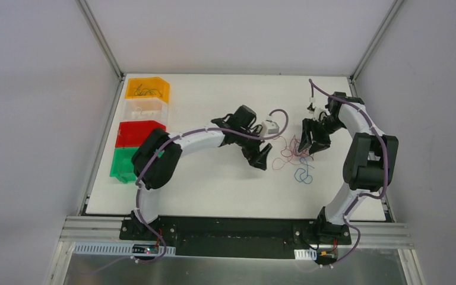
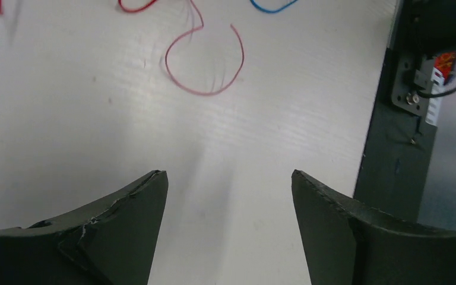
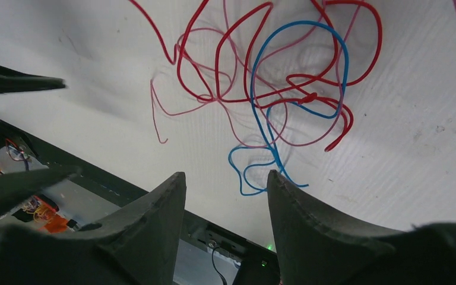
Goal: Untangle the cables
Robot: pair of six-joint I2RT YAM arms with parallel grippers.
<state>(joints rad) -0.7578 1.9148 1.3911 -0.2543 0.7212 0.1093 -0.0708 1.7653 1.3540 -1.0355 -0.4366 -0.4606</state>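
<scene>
Several hair-thin red, blue and purple cables lie tangled on my white desk, right of centre, between the two arms. My left tool is released, jaws wide apart with nothing between them, just left of the tangle; a loose red loop lies ahead of it. My right tool is released too, gripping nothing, at the tangle's far right edge, a blue curl just ahead of its jaws.

The left gripper gapes over the white table; a red cable curls ahead; a blue cable skirts the top edge.
</scene>
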